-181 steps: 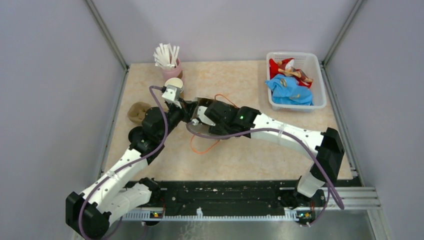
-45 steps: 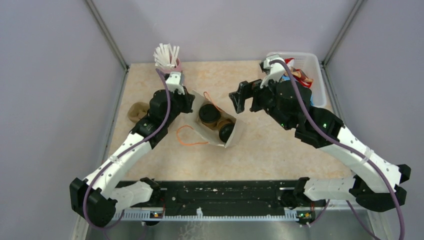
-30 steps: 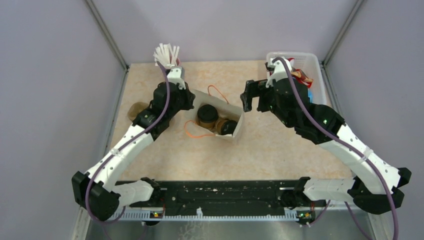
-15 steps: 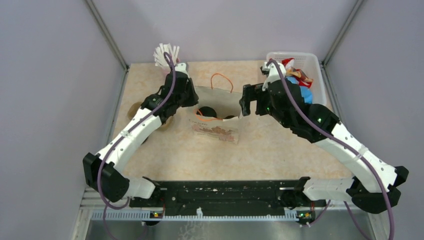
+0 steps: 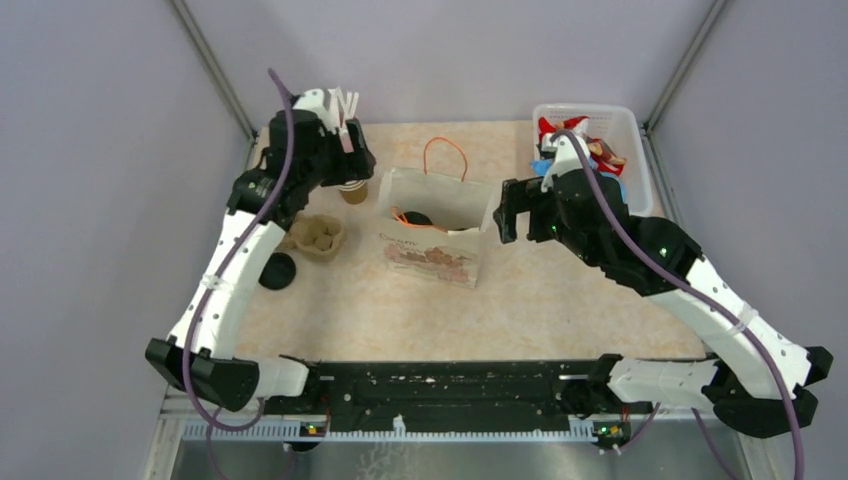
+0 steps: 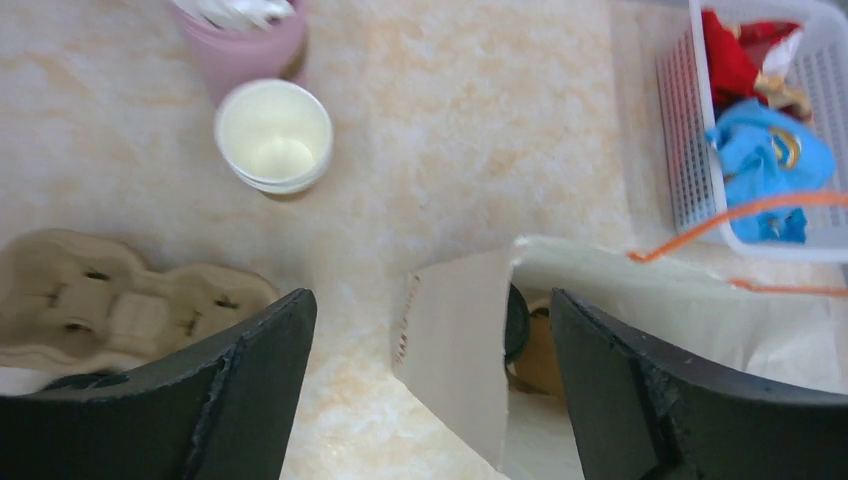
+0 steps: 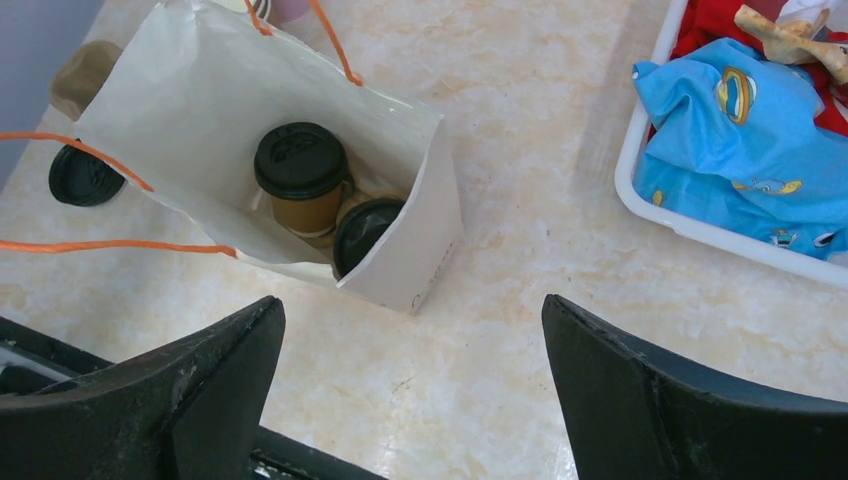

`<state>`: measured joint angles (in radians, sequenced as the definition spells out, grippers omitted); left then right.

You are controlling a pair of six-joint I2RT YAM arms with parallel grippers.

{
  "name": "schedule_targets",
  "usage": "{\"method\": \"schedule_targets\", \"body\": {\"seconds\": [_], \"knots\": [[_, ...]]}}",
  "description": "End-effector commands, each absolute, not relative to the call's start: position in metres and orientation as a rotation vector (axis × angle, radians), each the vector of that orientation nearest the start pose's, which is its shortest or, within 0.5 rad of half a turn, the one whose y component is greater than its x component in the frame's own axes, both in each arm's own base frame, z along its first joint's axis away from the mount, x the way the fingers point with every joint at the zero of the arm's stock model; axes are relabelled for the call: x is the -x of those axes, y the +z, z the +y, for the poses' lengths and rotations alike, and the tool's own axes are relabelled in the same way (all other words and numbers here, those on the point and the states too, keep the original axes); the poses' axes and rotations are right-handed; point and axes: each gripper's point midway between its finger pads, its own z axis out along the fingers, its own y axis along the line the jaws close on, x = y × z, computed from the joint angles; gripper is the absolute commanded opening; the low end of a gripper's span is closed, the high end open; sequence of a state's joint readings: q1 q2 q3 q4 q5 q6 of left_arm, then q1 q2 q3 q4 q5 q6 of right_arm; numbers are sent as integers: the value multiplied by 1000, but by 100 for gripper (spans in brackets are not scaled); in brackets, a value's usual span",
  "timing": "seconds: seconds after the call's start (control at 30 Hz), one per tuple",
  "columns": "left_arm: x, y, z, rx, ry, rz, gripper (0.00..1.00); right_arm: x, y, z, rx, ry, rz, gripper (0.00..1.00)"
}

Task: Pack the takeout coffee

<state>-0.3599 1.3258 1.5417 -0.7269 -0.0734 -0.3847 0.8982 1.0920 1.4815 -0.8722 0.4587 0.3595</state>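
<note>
A white paper bag (image 5: 430,255) with orange handles stands upright mid-table, its mouth open. Inside it, the right wrist view shows the takeout coffee: one brown cup with a black lid (image 7: 300,160) stands upright, and a second black-lidded cup (image 7: 365,230) leans beside it. The left wrist view shows only a sliver of a cup (image 6: 535,350) past the bag's (image 6: 465,340) edge. My left gripper (image 5: 350,165) (image 6: 430,295) hangs open above and left of the bag, holding nothing. To the bag's right, my right gripper (image 5: 507,215) (image 7: 410,300) is open and empty.
A pink cup of straws (image 6: 240,40) and a stack of lidless cups (image 6: 273,135) stand at the back left. A cardboard cup carrier (image 5: 315,235) and a loose black lid (image 5: 277,271) lie left of the bag. A white basket (image 5: 640,150) of cloths sits at the back right.
My left gripper opened, let go of the bag's edge and drew back up and slightly left. The bag went from tilted to standing upright. The right arm rose and drew back to the right.
</note>
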Motion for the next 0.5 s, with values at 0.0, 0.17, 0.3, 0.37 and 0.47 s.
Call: {"method": "schedule_targets", "body": {"seconds": [0.0,0.17,0.3,0.37,0.47], "knots": [[-365,366,-100,33,-311,1994,94,-227,376,176,189,379,1947,99],[-423,368,-53,139,-266,1930,94,-226,379,176,221,362,1951,99],[-478,363,-33,197,-292,1907,84,-226,380,172,235,335,1957,99],[-502,358,-31,195,-280,1898,74,-226,378,172,240,326,1965,99],[-535,354,-36,110,-279,1882,67,-226,374,171,250,312,1976,99]]}}
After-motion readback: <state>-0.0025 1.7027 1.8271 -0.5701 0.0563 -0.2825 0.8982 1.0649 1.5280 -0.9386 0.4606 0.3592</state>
